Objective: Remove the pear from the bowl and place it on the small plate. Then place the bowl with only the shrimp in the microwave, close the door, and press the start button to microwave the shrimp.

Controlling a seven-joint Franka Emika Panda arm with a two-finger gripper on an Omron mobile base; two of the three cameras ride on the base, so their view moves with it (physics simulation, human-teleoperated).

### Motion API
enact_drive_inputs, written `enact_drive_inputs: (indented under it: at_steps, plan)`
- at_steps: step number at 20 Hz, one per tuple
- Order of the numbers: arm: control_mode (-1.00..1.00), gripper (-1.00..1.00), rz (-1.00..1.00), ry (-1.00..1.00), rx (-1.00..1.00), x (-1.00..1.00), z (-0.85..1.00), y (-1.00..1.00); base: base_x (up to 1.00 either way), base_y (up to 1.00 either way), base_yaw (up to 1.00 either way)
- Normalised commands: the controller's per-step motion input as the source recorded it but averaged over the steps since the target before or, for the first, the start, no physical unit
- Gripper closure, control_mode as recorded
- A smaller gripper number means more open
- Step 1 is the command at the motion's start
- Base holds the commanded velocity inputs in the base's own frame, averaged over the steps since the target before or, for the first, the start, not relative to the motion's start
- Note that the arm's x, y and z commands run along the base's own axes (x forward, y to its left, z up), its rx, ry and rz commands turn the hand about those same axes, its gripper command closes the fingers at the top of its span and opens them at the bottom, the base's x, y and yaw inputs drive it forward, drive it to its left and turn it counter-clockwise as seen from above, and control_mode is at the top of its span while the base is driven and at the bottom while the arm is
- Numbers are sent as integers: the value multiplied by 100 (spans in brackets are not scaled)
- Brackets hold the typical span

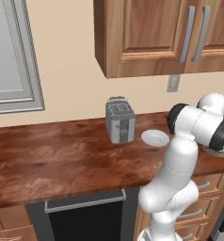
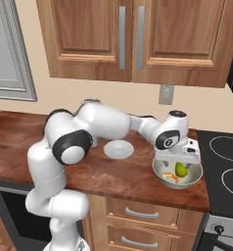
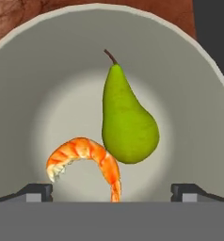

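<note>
With the claw (image 3: 112,190) spread wide above the bowl (image 3: 34,70), the shrimp (image 3: 88,157) touching the pear (image 3: 128,124) could be pinched along.

My left base view looks forward and down from behind the arm, taking in the counter (image 1: 62,155) off to the hand's left. My right base view faces the same counter from the other side; both catch the small plate (image 1: 155,138). My hand view stares straight down, close into the bowl (image 3: 34,70).
</note>
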Motion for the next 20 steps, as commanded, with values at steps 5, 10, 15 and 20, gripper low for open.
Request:
enact_drive_inputs:
  at_steps: [5, 10, 15, 20]
  plan:
    - [-100, -100, 0, 0, 2, 35, -13, -17, 0, 0, 0]
    - [-100, -100, 1, 1, 1, 20, -22, -19, 0, 0, 0]
    - [-100, -100, 0, 3, 0, 8, -29, -7, 0, 0, 0]
    - [-100, -100, 0, 2, 0, 0, -34, 19, 0, 0, 0]
